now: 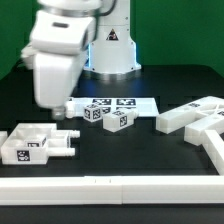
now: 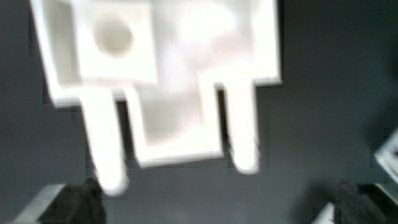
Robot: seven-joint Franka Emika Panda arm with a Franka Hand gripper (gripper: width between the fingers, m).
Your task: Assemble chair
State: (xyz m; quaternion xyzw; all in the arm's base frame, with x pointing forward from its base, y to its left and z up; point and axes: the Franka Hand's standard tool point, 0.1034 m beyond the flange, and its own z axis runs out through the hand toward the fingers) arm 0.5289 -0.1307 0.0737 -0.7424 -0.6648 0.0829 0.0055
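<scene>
At the upper left of the exterior view, the claw (image 1: 58, 100) hangs over the dark bench (image 1: 150, 150), jaws spread wide and holding nothing. The wrist view shows its fingers (image 2: 71, 205) well apart, clear of a two-pronged white chair part (image 2: 169, 90). A blocky chair part (image 1: 35, 145) lies at lower left. Two tagged cubes (image 1: 118, 121) sit at centre just beside the marker board (image 1: 130, 102), with longer bars (image 1: 195, 115) at right. A white border rail (image 1: 110, 188) lines the lower edge.

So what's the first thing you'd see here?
The big white gripper hangs open over the dark table, at the exterior view's left. In front of it lies a blocky white chair part with tags, and two small tagged cubes sit in the middle by the marker board.
</scene>
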